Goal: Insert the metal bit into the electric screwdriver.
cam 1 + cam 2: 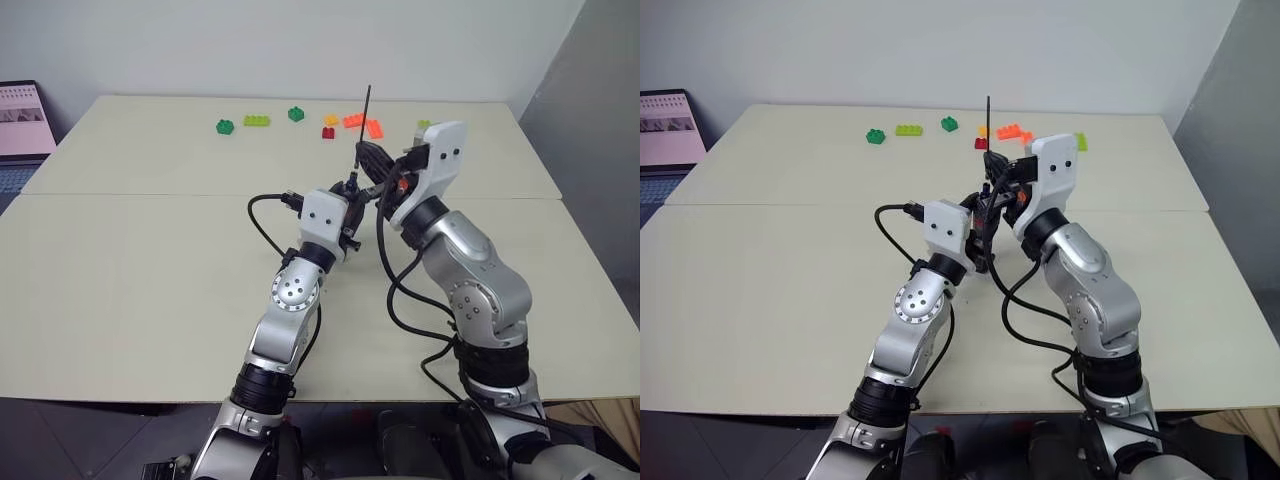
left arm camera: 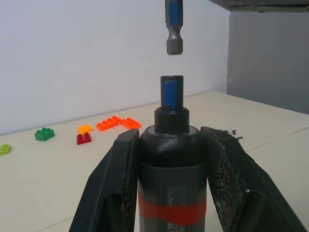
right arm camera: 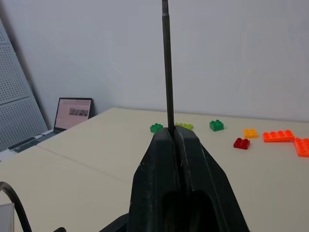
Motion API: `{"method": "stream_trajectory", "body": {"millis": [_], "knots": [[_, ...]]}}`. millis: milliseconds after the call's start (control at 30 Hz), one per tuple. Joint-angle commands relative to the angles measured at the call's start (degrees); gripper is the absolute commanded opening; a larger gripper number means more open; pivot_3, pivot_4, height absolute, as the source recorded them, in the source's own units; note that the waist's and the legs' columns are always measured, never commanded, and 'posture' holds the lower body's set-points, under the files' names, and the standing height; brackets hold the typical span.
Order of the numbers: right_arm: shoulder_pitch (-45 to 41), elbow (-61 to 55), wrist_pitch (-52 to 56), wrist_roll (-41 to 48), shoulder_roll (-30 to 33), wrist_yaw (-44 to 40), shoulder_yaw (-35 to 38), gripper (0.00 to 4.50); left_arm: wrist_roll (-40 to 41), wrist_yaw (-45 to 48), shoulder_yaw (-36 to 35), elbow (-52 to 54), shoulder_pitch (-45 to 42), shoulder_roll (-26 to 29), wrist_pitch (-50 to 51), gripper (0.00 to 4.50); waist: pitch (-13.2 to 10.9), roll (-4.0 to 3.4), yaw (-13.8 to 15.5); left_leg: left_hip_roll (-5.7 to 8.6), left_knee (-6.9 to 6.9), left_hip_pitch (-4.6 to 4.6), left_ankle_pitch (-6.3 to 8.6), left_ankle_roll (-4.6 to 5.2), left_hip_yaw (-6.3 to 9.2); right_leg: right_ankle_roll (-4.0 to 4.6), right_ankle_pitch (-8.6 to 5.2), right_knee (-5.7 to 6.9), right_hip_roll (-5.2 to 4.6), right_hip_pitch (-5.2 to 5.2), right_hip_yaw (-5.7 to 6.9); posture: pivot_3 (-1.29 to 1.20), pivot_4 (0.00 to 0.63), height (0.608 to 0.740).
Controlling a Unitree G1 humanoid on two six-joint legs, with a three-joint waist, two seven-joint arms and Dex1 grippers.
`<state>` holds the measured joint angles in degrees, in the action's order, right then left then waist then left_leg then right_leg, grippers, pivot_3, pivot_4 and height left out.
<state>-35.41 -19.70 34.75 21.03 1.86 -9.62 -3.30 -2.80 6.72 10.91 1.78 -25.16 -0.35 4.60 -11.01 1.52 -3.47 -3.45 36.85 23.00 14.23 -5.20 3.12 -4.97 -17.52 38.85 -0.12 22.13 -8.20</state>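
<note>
I'm holding the electric screwdriver (image 2: 171, 159) clamped in the left gripper (image 2: 171, 145), right gripper (image 3: 176, 133) pinching the metal bit (image 3: 167, 67), its end hovering just apart from the socket.

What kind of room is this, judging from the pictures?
Probably a lab or office test room: two plain tables pushed together, toy bricks laid out at the far edge, and a laptop beside a perforated panel.

No readable text, label, brand or number is found. A screen (image 3: 73, 112) standing at the far left edge of the worktop (image 1: 130, 290) carries rows of marks, too small to be read. Red tape (image 2: 172, 211) is wrapped around the electric screwdriver (image 2: 171, 159), but no lettering can be made out on it.
</note>
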Motion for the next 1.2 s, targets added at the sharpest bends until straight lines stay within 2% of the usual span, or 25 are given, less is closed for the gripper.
{"method": "stream_trajectory", "body": {"millis": [33, 1200], "knots": [[-0.1, -0.8, -1.6, -0.3, -0.5, -0.1, -0.1, 0.0, -1.2, -1.0, -0.7, 0.6, -0.2, 0.2, -0.4, 1.63, 0.0, 0.0, 0.0, 0.0, 0.0, 0.0, 0.0, 0.0, 0.0, 0.0, 0.0, 0.0, 0.0, 0.0, 0.0, 0.0, 0.15, 0.74], [-0.5, -0.5, -2.5, -0.9, -2.5, -0.6, -0.4, 0.0, -1.3, -0.7, -0.4, 0.7, 0.2, 0.4, -0.7, 1.63, 0.0, 0.0, -0.1, 0.0, -0.07, 0.03, 0.0, 0.0, -0.01, 0.0, -0.01, -0.1, 0.01, 0.06, -0.03, 0.0, 0.15, 0.74]]}}
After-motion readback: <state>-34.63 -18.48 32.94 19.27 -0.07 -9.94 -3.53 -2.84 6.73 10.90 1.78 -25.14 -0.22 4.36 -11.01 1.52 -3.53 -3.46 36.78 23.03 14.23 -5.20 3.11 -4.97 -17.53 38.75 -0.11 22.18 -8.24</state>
